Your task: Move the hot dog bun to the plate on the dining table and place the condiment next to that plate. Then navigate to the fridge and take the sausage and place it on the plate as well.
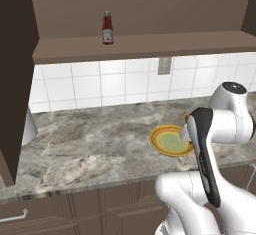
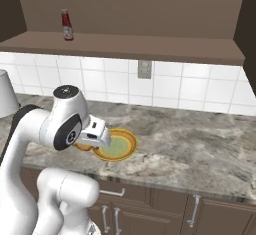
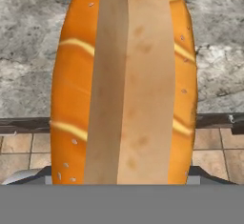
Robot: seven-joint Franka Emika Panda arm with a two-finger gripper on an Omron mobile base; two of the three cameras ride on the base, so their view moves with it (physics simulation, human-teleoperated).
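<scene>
Hot dog bun (image 3: 125,82) between end effector (image 3: 122,178) fingers

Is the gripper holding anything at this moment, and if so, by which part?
It appears to hold the hot dog bun. In the hand view the bun stands lengthwise straight out from the hand, split side facing the camera; the hold seems to be at its near end, though the fingertips themselves are hidden.

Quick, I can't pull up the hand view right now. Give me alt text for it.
A split orange-tan hot dog bun stands lengthwise right in front of the camera, its pale cut faces toward the lens. Behind it lies a grey veined marble counter, with its dark front edge and tan floor tiles lower in the view.
</scene>
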